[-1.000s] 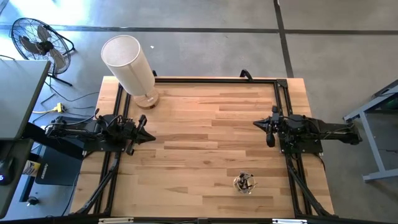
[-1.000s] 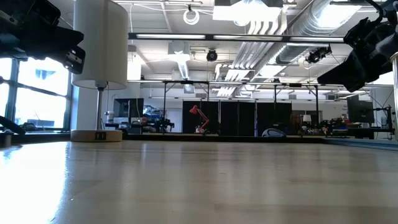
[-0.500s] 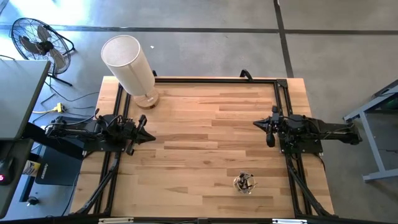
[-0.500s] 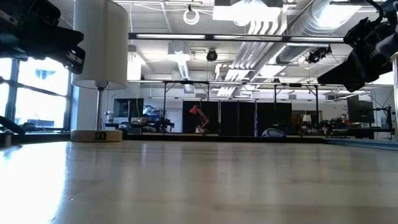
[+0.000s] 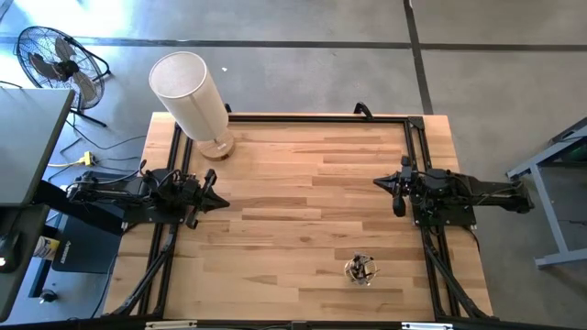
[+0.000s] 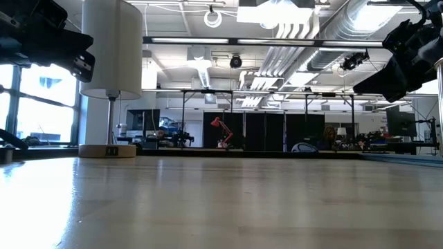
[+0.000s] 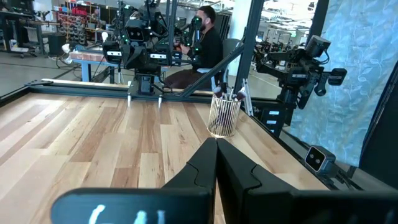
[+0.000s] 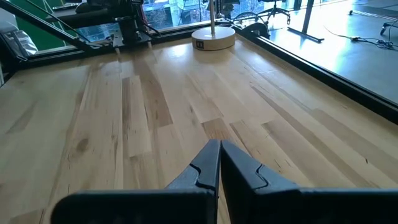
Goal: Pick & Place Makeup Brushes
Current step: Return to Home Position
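With the brushes (image 5: 361, 267) gathered in the wire holder (image 7: 222, 119) at lower right, the left arm (image 5: 165, 194) and right arm (image 5: 442, 192) are parked at the worktop's (image 5: 303, 174) edges, jaws together, empty.

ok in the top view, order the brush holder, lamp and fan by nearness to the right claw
1. brush holder, on the table close to the right claw
2. lamp, at the table's left corner
3. fan, off the table beyond the lamp
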{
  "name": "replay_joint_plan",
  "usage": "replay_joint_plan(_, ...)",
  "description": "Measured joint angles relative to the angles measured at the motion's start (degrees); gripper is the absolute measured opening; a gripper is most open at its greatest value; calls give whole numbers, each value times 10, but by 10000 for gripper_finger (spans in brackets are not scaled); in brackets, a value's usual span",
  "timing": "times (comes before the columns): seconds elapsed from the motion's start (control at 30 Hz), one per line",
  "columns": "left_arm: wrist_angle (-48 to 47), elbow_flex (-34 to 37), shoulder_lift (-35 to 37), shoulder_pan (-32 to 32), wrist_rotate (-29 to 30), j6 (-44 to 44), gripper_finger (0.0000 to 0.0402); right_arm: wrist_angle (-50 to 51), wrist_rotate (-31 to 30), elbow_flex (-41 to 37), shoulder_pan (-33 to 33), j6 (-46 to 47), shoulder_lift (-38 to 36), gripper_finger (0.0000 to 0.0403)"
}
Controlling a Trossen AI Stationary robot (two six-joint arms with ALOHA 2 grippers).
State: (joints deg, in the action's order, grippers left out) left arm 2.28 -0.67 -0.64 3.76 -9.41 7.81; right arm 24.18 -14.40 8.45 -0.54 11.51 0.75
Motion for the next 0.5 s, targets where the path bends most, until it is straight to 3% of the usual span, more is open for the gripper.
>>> replay_joint_plan(0.5, 0, 0, 0, 0, 0, 0, 1, 0, 0, 0, 0, 0, 0, 7)
